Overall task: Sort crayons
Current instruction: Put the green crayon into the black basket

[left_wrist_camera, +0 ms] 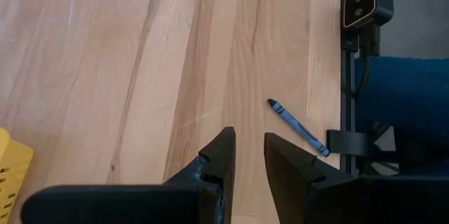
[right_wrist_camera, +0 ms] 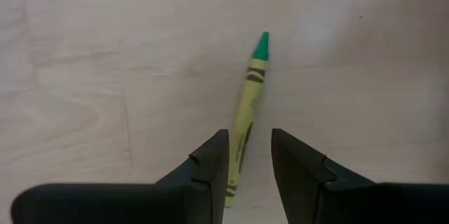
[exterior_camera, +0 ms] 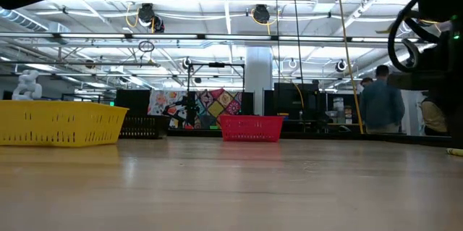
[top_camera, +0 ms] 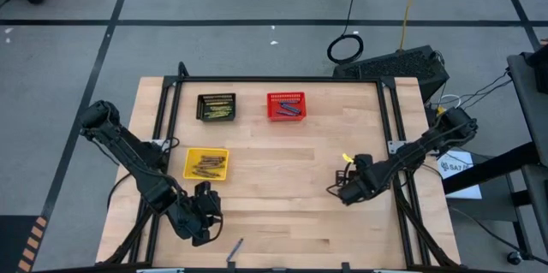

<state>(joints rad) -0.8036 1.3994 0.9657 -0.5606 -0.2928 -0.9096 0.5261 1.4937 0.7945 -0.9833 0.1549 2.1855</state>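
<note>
A yellow-green crayon [right_wrist_camera: 249,104] with a green tip lies flat on the wooden table, right of the middle in the high view [top_camera: 347,158]. My right gripper [right_wrist_camera: 250,136] is open just over it [top_camera: 345,181], one finger on either side of its near end, touching nothing that I can see. A blue crayon [left_wrist_camera: 298,127] lies flat by the table's near edge [top_camera: 235,248]. My left gripper [left_wrist_camera: 249,140] hovers left of it [top_camera: 205,215], open by a narrow gap and empty.
A black basket [top_camera: 216,107] with yellow-green crayons and a red basket [top_camera: 285,105] with blue ones stand at the far side. A yellow basket [top_camera: 206,163] with brown crayons stands at the left. A black camera [left_wrist_camera: 365,6] sits on the near edge frame.
</note>
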